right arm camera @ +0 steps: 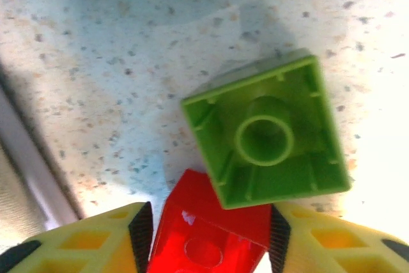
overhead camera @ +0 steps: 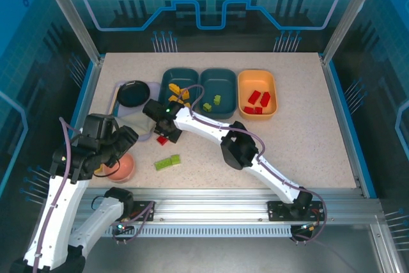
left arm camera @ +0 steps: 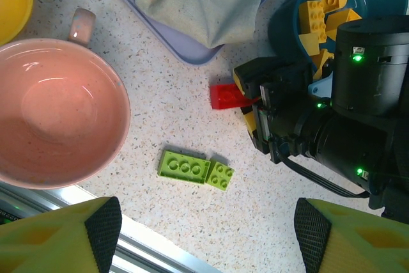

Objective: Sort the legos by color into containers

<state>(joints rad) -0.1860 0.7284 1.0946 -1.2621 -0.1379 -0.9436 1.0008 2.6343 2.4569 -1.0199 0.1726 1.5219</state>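
**Right gripper on a red brick, centre-left of table**

Right gripper point(right arm camera: 209, 229) is closing on a red brick point(left arm camera: 223, 96) between both pads, centre-left in the top view, just below the lavender tray point(left arm camera: 192, 52). An upturned green brick point(right arm camera: 267, 132) overlaps its corner. Left gripper point(left arm camera: 208, 228) spread wide, holding nothing, near the pink bowl point(left arm camera: 57, 110), lower left. A green pair point(left arm camera: 184, 166) lies touching on the table, lower centre. Upper centre, left to right: left teal tray point(overhead camera: 182, 76) with yellow bricks point(overhead camera: 177, 94), middle teal tray point(overhead camera: 220, 81) with green bricks point(overhead camera: 212, 102), orange tray point(overhead camera: 255, 80) with red bricks point(overhead camera: 259, 100).
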